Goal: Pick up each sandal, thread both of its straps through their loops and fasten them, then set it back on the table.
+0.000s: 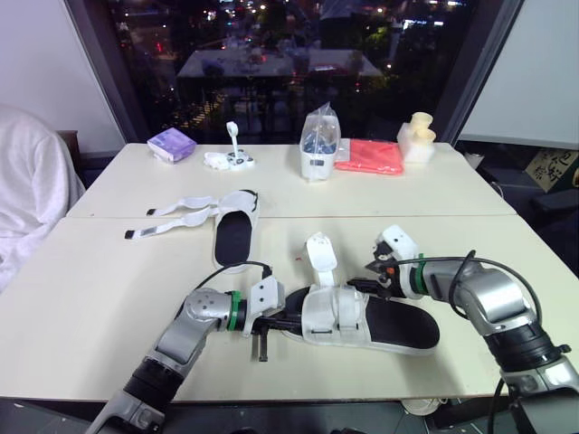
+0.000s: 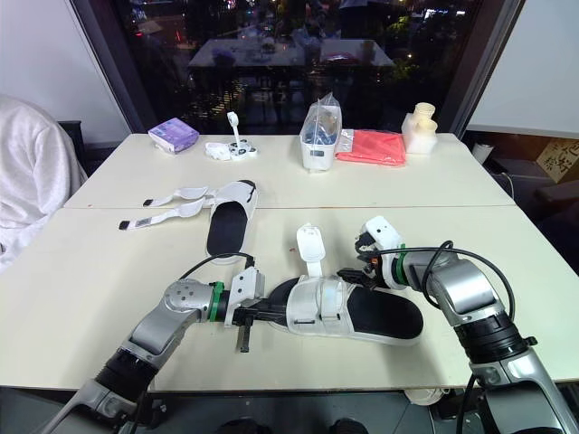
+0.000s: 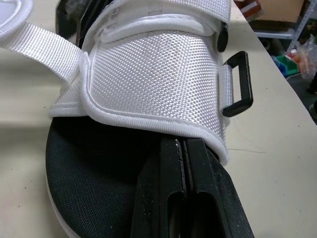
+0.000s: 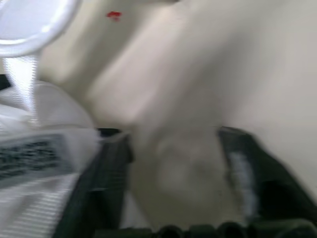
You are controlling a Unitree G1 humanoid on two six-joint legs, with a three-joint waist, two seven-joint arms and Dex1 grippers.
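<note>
Near sandal [image 1: 398, 327] lies centre-front on the worktop [image 1: 81, 298], close to the front edge, w/ bare cream surface open on both sides and back to the 2nd sandal [image 1: 233, 233], well apart, straps splayed left. Left gripper [image 3: 182, 148] is clenched, fingers pressed flat together, tips tucked under the edge of the front strap [image 3: 153, 74]: coarse white woven webbing, rounded hem, black rectangular plastic loop [image 3: 238, 84] at its side, smooth black sole below. Right gripper [image 1: 371, 278] is released, fingers spread, just beside the sandal's other strap; the front strap's free end [image 1: 319, 253] stands up.
</note>
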